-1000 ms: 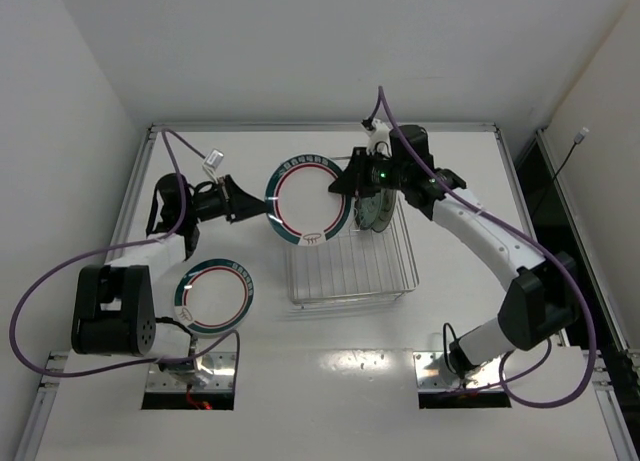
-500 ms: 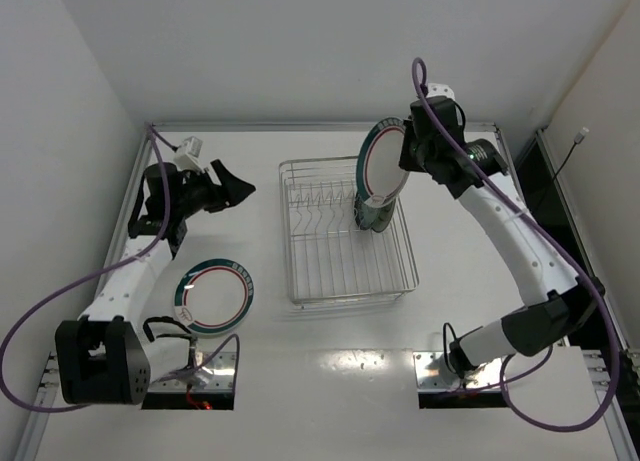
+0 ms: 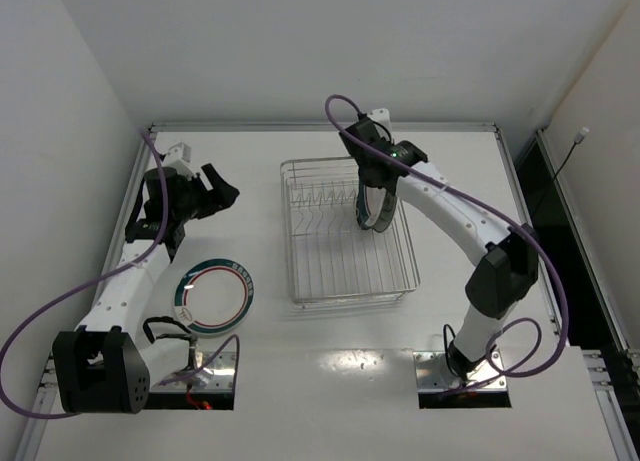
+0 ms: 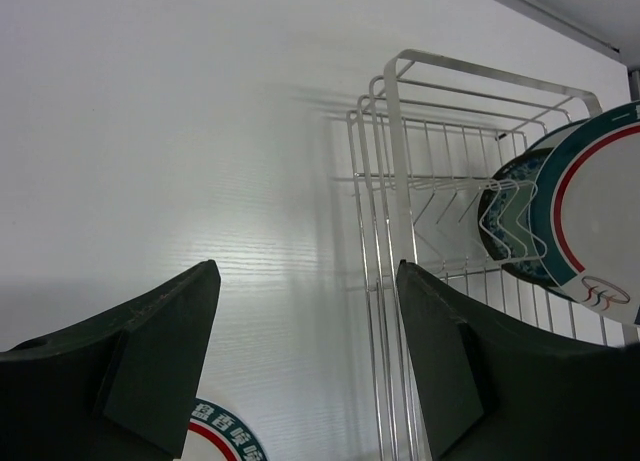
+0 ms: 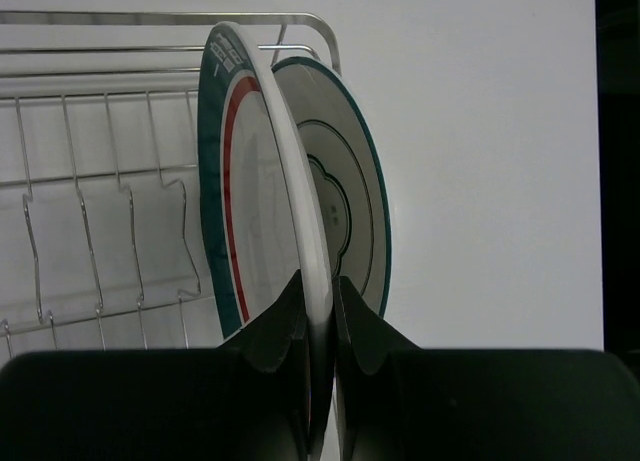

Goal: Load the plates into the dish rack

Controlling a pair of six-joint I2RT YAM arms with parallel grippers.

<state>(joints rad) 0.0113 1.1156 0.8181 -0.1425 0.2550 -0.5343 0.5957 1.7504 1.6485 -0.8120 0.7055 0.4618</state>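
My right gripper (image 5: pixel 318 291) is shut on the rim of a white plate with a dark green band (image 5: pixel 262 196). That plate stands on edge at the right end of the dish rack (image 5: pixel 100 79), close beside a white plate with a dark motif (image 5: pixel 350 211). From above, the right gripper (image 3: pixel 372 171) hangs over the dish rack (image 3: pixel 305 281). The left wrist view also shows a teal-blue patterned plate (image 4: pixel 503 243) upright in the rack. My left gripper (image 4: pixel 305 281) is open and empty, left of the rack. Another green-banded plate (image 3: pixel 213 298) lies flat on the table.
The rack's upright prongs (image 3: pixel 320 196) left of the standing plates hold nothing. The table (image 3: pixel 260 151) is walled at the back and the left. The left arm's cable (image 3: pixel 60 281) loops out over the table's left side.
The left gripper let go of the green-banded plate and drew back to the left, open. The right gripper carried that plate over and lowered it on edge into the rack.
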